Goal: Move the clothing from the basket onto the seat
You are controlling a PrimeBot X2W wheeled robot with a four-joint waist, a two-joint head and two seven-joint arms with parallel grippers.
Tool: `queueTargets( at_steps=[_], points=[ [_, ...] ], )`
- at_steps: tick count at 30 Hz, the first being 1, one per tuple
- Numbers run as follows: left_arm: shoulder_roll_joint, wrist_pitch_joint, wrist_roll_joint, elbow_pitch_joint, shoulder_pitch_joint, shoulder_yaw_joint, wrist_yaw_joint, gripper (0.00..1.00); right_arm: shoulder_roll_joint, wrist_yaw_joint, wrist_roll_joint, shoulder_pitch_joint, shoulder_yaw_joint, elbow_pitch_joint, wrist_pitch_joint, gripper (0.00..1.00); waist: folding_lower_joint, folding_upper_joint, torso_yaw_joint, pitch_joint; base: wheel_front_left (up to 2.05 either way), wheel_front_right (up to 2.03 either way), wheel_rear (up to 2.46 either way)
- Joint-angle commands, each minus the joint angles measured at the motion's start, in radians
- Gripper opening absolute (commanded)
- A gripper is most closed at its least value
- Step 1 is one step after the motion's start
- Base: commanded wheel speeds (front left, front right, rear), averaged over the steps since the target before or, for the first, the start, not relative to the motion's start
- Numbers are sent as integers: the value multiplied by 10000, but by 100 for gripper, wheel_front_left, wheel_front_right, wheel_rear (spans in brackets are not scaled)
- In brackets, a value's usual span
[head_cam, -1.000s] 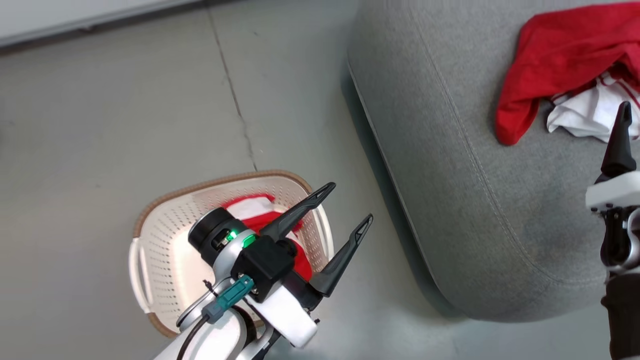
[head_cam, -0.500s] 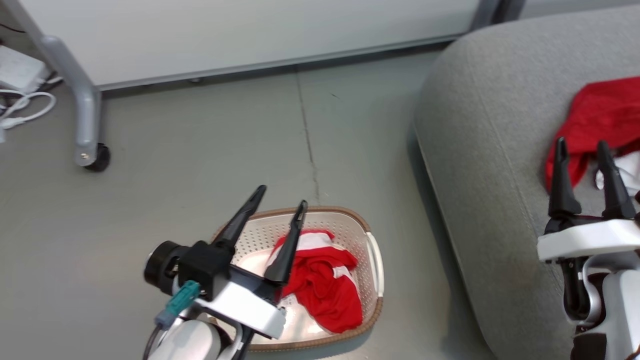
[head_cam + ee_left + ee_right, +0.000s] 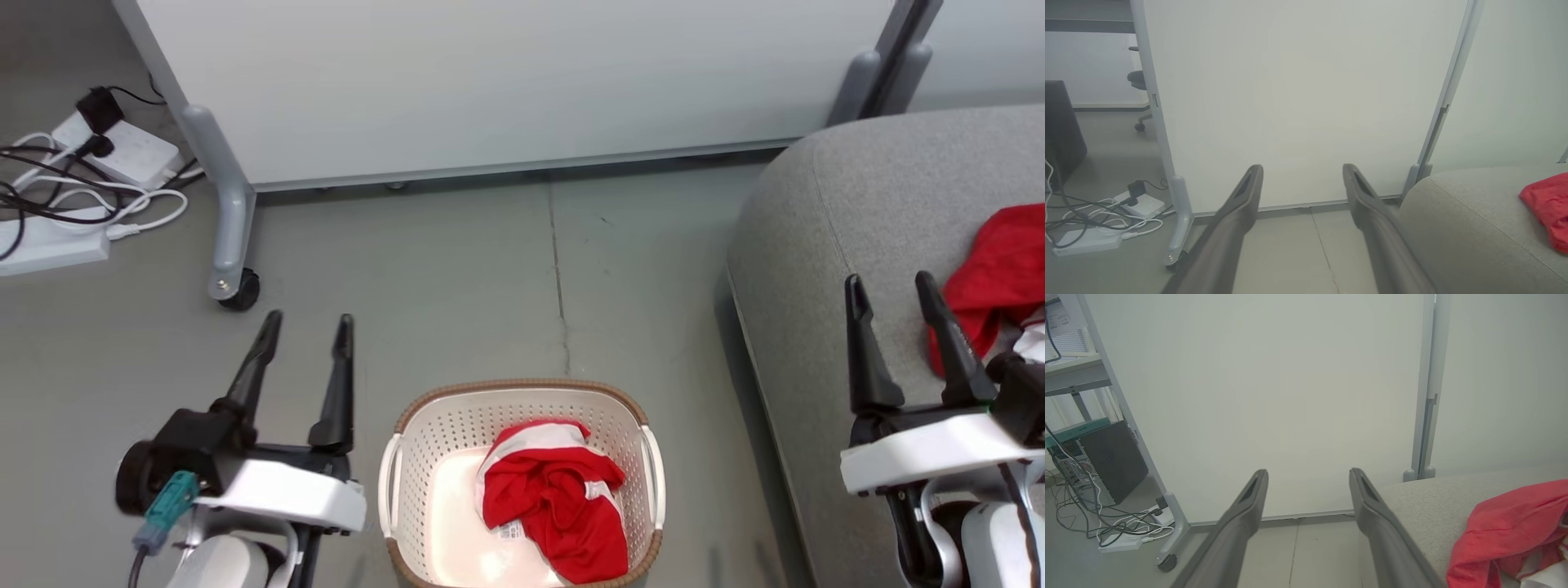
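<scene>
A cream basket [image 3: 408, 457] with a brown rim stands on the floor at the bottom centre of the head view. Red clothing with white stripes [image 3: 555, 506] lies crumpled inside it. More red clothing [image 3: 992, 278] [image 3: 1547, 204] [image 3: 1506, 526] lies on the grey seat [image 3: 824, 220] [image 3: 1453, 220] [image 3: 1425, 498] at the right, with a bit of white cloth [image 3: 1033, 343] beside it. My left gripper [image 3: 306, 327] [image 3: 1302, 175] is open and empty, left of the basket. My right gripper [image 3: 890, 290] [image 3: 1308, 477] hangs open and empty above the seat, left of the red garment.
A pale partition panel [image 3: 506, 82] on a wheeled grey leg [image 3: 229, 278] stands behind the basket. Power strips and cables [image 3: 73, 196] lie on the floor at the far left. A dark computer case [image 3: 1110, 461] sits further left. A floor seam [image 3: 559, 286] runs toward the basket.
The head camera has swung left, so the basket now sits centred and the seat at the right edge. My left gripper has come off the basket to its left side; both point forward.
</scene>
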Motion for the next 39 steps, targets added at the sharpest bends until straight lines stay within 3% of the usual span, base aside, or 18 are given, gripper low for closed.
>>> queueTargets(
  at_steps=[1, 11, 27, 39],
  points=[
    [61, -57, -90, -15, 195, 177, 99, 100, -24, 6, -74, 178, 58, -143, 89, 100, 0, 0, 113, -171, 0, 0, 0],
    [246, -205, -399, -190, 1398, 998, 490, 100, -26, 6, -120, 1023, 118, -487, 460, 100, 0, 0, 395, -813, 0, 0, 0],
    [405, -275, 11, -212, 2392, 981, 6, 100, -25, 6, -207, 2138, -294, -909, 892, 100, 0, 0, 552, -1343, 0, 0, 0],
    [449, -270, 62, 29, 2287, 901, -65, 100, -25, 6, -35, 2277, -208, -985, 954, 100, 0, 0, 531, -1334, 0, 0, 0]
  ],
)
